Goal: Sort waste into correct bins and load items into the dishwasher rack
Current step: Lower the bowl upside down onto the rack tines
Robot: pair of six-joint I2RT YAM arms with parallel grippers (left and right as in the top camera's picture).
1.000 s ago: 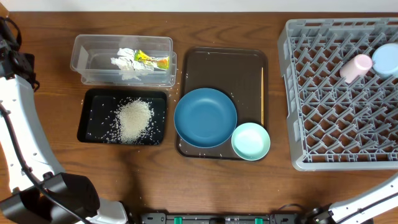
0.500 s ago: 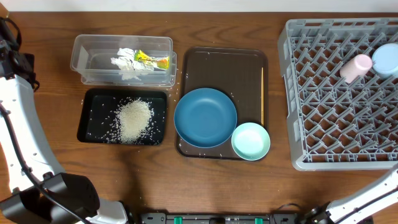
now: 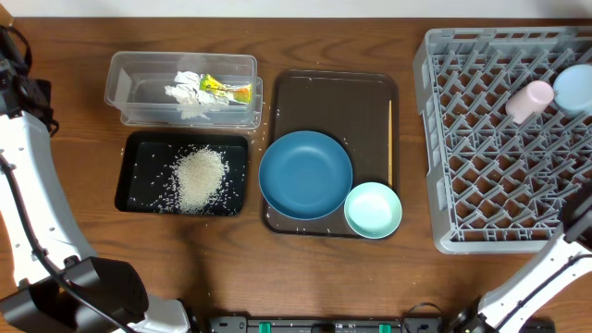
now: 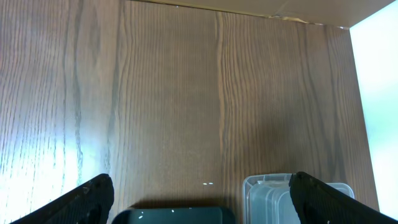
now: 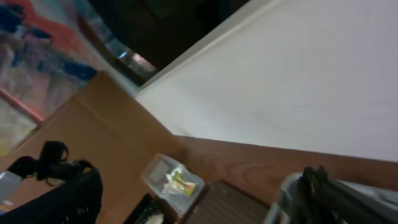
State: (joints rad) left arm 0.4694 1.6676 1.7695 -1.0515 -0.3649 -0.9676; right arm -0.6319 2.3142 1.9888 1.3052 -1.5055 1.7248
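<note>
The grey dishwasher rack [image 3: 424, 148] fills the tabletop's right side, cut off at the right edge. In its back right corner are the light-blue bowl [image 3: 575, 88], partly out of frame, and the pink cup [image 3: 529, 100].

The brown tray [image 3: 333, 102] sits mid-table. The dark-blue dish [image 3: 305, 174] overhangs its front left edge; it looks stiff, glossy and probably slippery, so the overhanging rim seems the best grip. The mint-green bowl [image 3: 374, 209] touches the dish at the tray's front right corner.

Toward the left edge, the black tray [image 3: 139, 153] holds rice [image 3: 199, 178]. Behind it, the clear tub [image 3: 139, 92] holds tissue [image 3: 185, 92] and the wrapper [image 3: 227, 89].

The chopsticks [image 3: 390, 143] lie flat along the brown tray's right edge, thin and awkward to pinch.

The left gripper [image 4: 200, 183] and right gripper [image 5: 199, 186] are both spread wide and empty. The right wrist view is tilted and blurred.
</note>
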